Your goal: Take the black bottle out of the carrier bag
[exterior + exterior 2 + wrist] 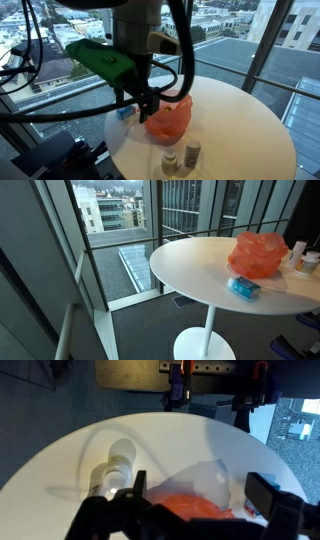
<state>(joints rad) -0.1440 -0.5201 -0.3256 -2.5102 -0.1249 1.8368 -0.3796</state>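
The round white table (190,270) carries everything, and the orange plastic carrier bag (258,253) sits crumpled on it near one edge. In an exterior view the Panda arm (105,55), with its green wrist housing, reaches down from above the bag (170,115). The gripper (148,105) hangs well above the bag, clear of the plastic. It does not touch the bag.

In the wrist view the pincer (200,495) is spread wide. Its two dark fingers (135,492) stand well apart, with the orange bag (190,508) showing between them and nothing pinched.

The black bottle cannot be made out in any view. The bag's folds hide whatever lies inside.

Two small pale bottles (170,160) (192,152) stand upright side by side. They are apart from the bag, toward the table's rim. The wrist view shows one pale bottle (115,468) beside the bag. A small blue packet (243,286) lies flat just beside the bag, not clearly touching it.
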